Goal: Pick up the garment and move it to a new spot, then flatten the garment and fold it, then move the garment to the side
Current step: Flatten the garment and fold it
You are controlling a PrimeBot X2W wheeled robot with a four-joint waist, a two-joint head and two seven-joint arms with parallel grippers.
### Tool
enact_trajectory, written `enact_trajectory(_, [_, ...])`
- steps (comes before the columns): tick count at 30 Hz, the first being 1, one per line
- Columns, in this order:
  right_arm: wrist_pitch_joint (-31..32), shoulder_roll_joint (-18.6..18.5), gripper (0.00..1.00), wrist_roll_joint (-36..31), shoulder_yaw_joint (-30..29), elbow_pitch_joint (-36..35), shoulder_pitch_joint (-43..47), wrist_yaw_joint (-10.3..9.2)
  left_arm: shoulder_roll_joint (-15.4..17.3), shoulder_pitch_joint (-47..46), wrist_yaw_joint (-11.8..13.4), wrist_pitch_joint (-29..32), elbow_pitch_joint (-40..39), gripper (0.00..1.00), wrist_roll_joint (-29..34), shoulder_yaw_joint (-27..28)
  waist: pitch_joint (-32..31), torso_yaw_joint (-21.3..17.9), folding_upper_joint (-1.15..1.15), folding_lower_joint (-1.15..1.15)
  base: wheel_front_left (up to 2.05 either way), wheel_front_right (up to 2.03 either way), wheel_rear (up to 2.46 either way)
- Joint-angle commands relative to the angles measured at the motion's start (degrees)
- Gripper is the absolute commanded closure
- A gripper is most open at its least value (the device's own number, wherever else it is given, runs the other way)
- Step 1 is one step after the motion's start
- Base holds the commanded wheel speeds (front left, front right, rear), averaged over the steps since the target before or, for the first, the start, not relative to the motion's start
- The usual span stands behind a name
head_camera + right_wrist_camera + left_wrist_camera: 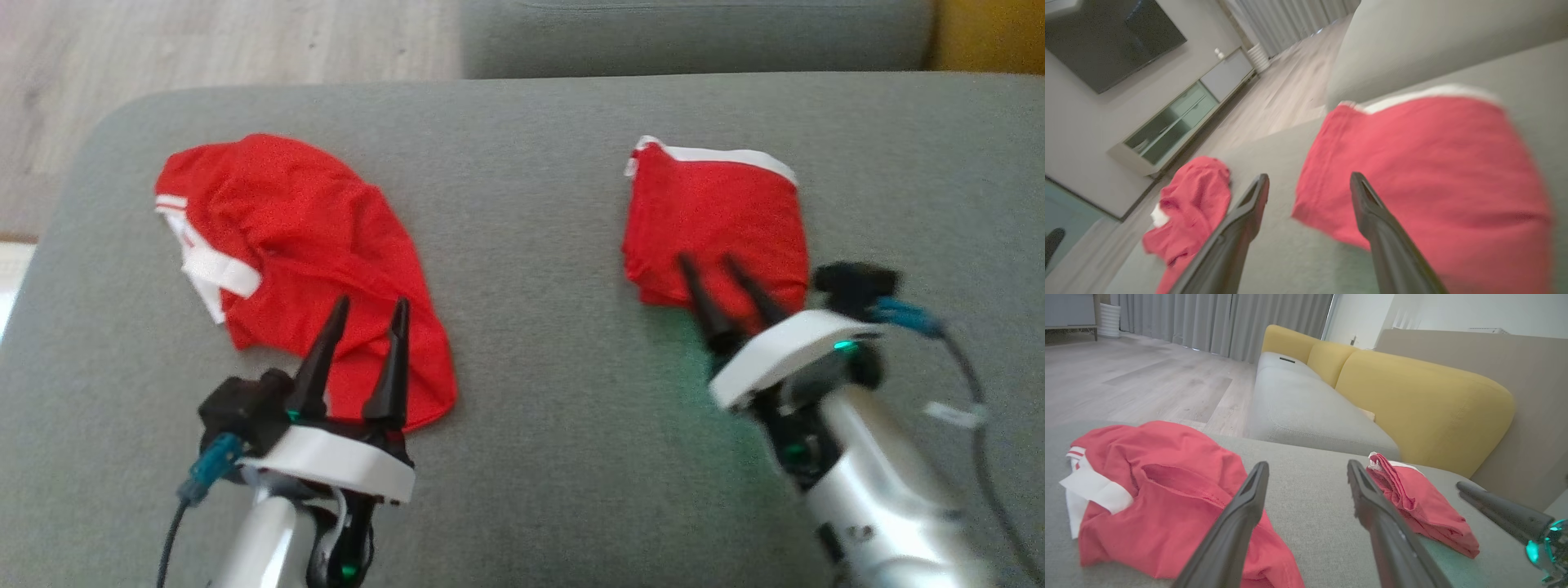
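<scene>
Hovering over a grey seat (pixel 531 245), the left claw (pixel 372 302) hangs released above the near edge of a crumpled garment (pixel 310 237), red with white bands, at the seat's left in the head view. Well apart to the right lies a folded garment (pixel 718 212), red with a white hem at its far edge. The right claw (pixel 704 258), jaws parted and grasping nothing, points its tips over that garment's near edge. Pale floor (pixel 204 41) shows beyond.

Left wrist view: the left claw (pixel 1307 463) stands wide, with bare seat between its fingers. The crumpled garment (pixel 1159 486) lies at the left and the folded garment (pixel 1412 498) at the right. Dark fingers (pixel 1494 510) of the right claw enter at the right edge. A yellow backrest (pixel 1425 404) and grey curtains (pixel 1229 322) rise behind.

Right wrist view, blurred: the right claw (pixel 1309 175) is spread, and the folded garment (pixel 1433 171) lies beneath one finger, its corner reaching between the two. The crumpled garment (pixel 1196 196) lies well to the left. A dark screen (pixel 1114 36) and a low cabinet (pixel 1180 118) line the wall.
</scene>
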Motion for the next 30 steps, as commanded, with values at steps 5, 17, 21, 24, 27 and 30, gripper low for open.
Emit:
enact_trajectory(5, [-10.17, -4.14, 0.0, -10.41, -5.64, -4.05, -0.13, -0.05, 0.31, -3.06, -0.19, -0.33, -4.44, 0.0, 1.29, 3.98, -0.52, -3.9, 0.0, 0.0, 0.0, 0.0, 0.0])
enact_trajectory(17, [-14.86, 1.67, 0.0, -31.28, -21.72, -15.8, 9.64, -0.05, 0.31, -2.0, 0.36, -0.33, -6.33, 0.0, 2.83, 6.29, -0.75, -7.48, 0.0, 0.0, 0.0, 0.0, 0.0])
enact_trajectory(21, [-14.88, 2.97, 0.0, -32.63, -24.15, -19.24, 13.13, -0.05, 0.31, -0.68, 0.56, -0.33, -5.96, 0.0, 3.08, 6.52, -0.53, -7.72, 0.0, 0.0, 0.0, 0.0, 0.0])
enact_trajectory(24, [-14.89, 3.18, 0.0, -32.89, -24.65, -20.25, 14.09, -0.05, 0.31, -0.69, 0.51, -0.33, -6.05, 0.0, 2.87, 6.19, 0.2, -7.28, 0.0, 0.0, 0.0, 0.0, 0.0])
enact_trajectory(27, [-14.89, 3.21, 0.0, -32.32, -24.47, -20.36, 13.88, -0.05, 0.31, -1.11, 0.42, -0.33, -6.12, 0.0, 2.72, 5.74, 0.91, -6.7, 0.0, 0.0, 0.0, 0.0, 0.0])
enact_trajectory(30, [-14.9, 3.23, 1.0, -32.69, -23.82, -19.9, 12.34, -0.05, 0.31, -2.01, 0.15, -0.33, -6.22, 0.0, 2.51, 4.82, 2.64, -5.39, 0.0, 0.0, 0.0, 0.0, 0.0])
